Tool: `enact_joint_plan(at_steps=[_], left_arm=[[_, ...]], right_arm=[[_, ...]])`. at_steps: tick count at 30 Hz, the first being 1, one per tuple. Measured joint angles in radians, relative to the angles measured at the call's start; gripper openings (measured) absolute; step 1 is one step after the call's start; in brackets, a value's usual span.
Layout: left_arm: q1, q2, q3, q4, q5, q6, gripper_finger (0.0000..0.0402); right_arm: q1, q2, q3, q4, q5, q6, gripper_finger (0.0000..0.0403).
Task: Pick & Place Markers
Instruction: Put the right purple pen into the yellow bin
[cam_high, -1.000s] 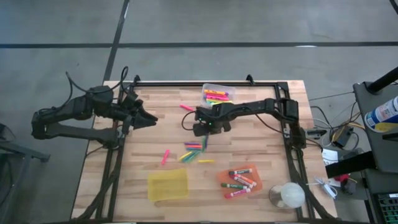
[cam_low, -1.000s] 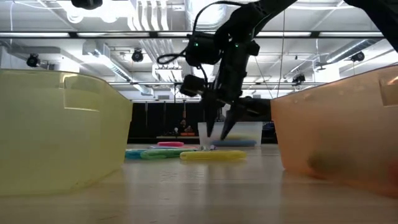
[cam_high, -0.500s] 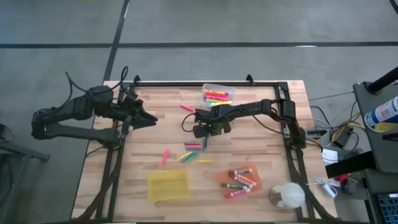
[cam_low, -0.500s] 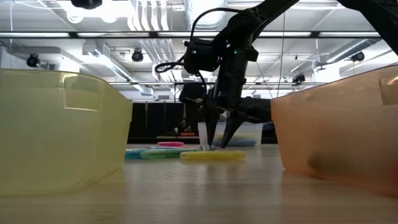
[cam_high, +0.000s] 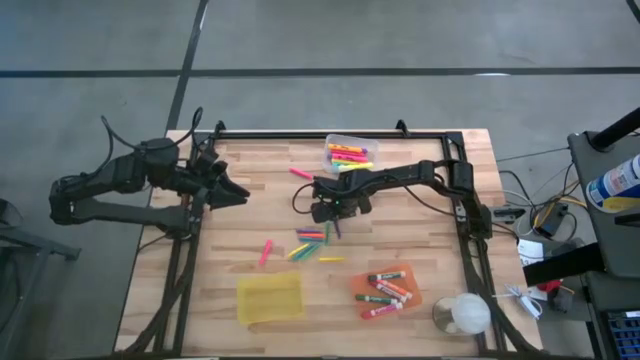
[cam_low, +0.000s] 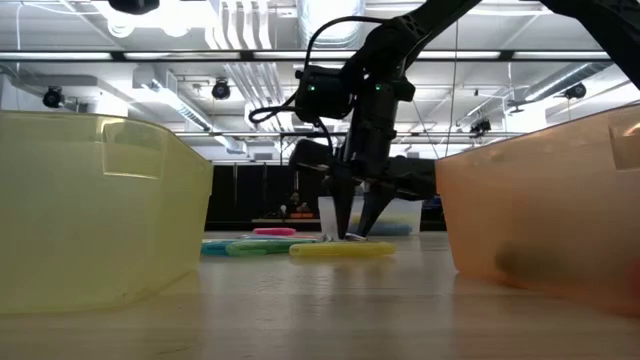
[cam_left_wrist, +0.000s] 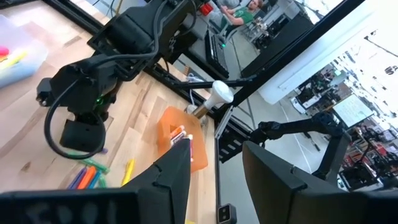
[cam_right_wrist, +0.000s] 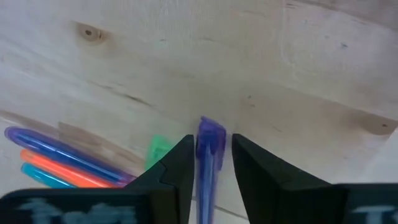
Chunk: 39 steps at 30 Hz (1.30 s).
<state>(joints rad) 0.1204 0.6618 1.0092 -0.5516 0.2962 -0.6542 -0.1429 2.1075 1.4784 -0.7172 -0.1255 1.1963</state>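
Right wrist view: the right gripper (cam_right_wrist: 210, 163) has its fingers closing on a purple marker (cam_right_wrist: 210, 146); left fingers (cam_left_wrist: 176, 171) apart.

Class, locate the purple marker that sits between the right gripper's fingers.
In the high view, the purple marker lies mid-table under the right gripper, at the right end of the loose marker cluster, below the clear bin.

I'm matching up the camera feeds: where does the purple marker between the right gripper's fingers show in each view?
High view: purple marker just below the right gripper, mid-table.
Low view: cannot be told apart; the gripper stands over the spot.
Left wrist view: not discernible.
Right wrist view: bottom centre, between the fingers.
Shared landmark: the marker pile beside it.
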Motion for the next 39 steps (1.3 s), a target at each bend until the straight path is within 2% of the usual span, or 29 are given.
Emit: enact_joint_plan(at_steps=[10, 15, 21, 26, 32, 35, 39], left_arm=[[0.0, -0.001, 0.0, -0.022, 0.0, 0.003, 0.014], [0.0, -0.001, 0.0, -0.026, -0.001, 0.003, 0.014], [0.0, -0.001, 0.0, -0.026, -0.001, 0.006, 0.014], [0.0, -0.001, 0.0, -0.025, -0.001, 0.01, 0.014], [0.0, -0.001, 0.0, -0.026, -0.001, 0.01, 0.014], [0.0, -0.001, 0.0, -0.026, -0.002, 0.011, 0.014], [0.0, -0.001, 0.0, -0.026, -0.002, 0.011, 0.014]], right_arm=[[0.002, -0.001, 0.001, -0.004, -0.011, -0.069, 0.0031], [0.002, -0.006, 0.014, -0.011, -0.01, -0.106, 0.0018], [0.012, -0.01, 0.112, -0.012, -0.002, -0.207, 0.0007], [0.028, -0.014, 0.182, -0.094, 0.028, -0.224, 0.0007], [0.044, -0.015, 0.196, -0.16, 0.029, -0.208, 0.0011], [0.055, -0.013, 0.173, -0.17, -0.002, -0.205, 0.0032], [0.067, -0.011, 0.139, -0.173, -0.005, -0.154, 0.0085]])
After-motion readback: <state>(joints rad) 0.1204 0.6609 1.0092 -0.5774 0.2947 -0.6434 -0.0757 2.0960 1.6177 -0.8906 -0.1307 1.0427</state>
